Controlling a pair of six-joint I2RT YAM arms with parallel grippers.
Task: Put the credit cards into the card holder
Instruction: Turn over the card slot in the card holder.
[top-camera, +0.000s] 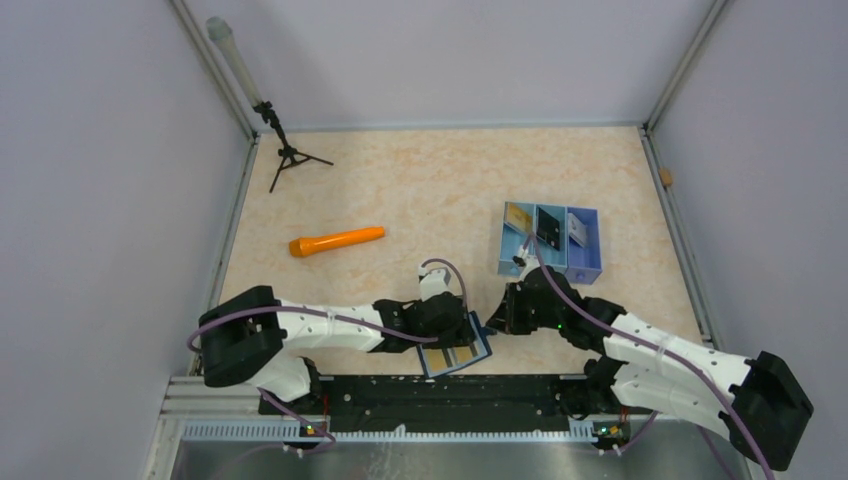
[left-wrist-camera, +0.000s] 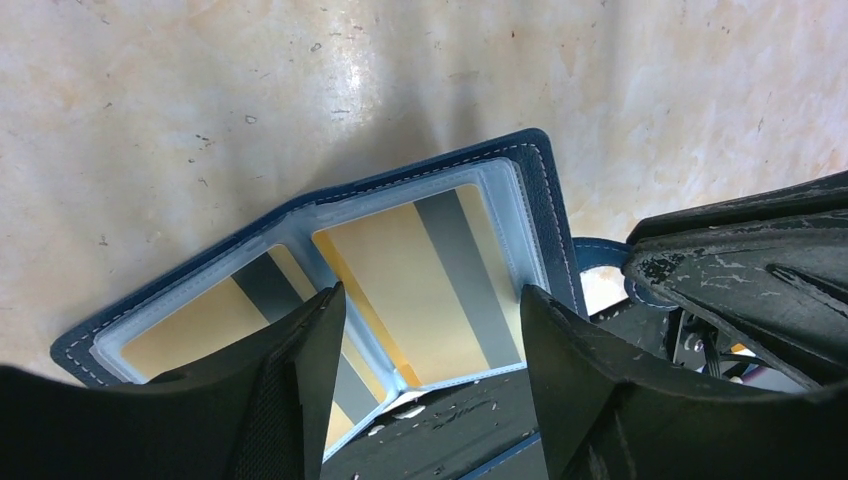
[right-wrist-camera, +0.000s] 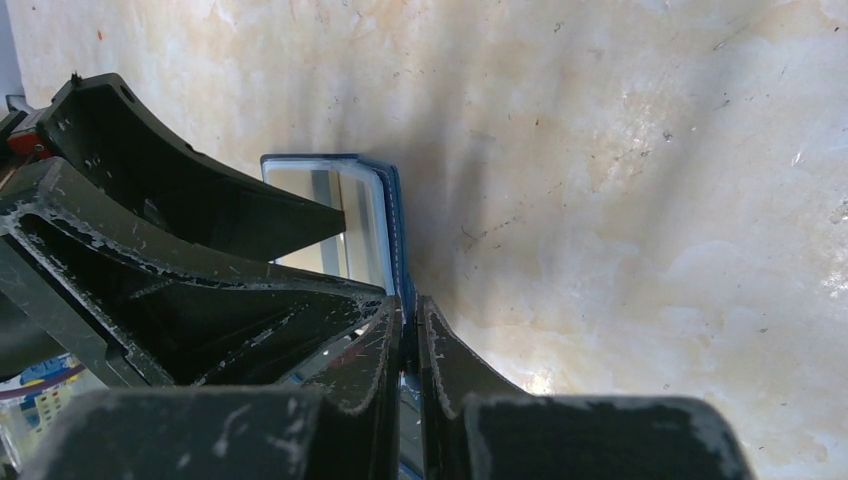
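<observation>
The navy card holder (top-camera: 462, 356) lies open on the table near the front edge, pale blue inside. In the left wrist view the card holder (left-wrist-camera: 545, 190) shows two gold credit cards with grey stripes, one in the right pocket (left-wrist-camera: 400, 280) and one in the left pocket (left-wrist-camera: 185, 328). My left gripper (left-wrist-camera: 430, 300) hovers over it, open, with nothing between its fingers. My right gripper (right-wrist-camera: 410, 312) is shut on the holder's navy edge (right-wrist-camera: 393, 205) at its right side. More cards stand in a blue tray: gold (top-camera: 518, 217), black (top-camera: 549, 227), white (top-camera: 577, 229).
The blue three-compartment tray (top-camera: 588, 268) sits right of centre, just beyond my right arm. An orange marker-like object (top-camera: 337, 241) lies left of centre. A small black tripod (top-camera: 287, 153) stands in the back left corner. Walls close in the table on three sides.
</observation>
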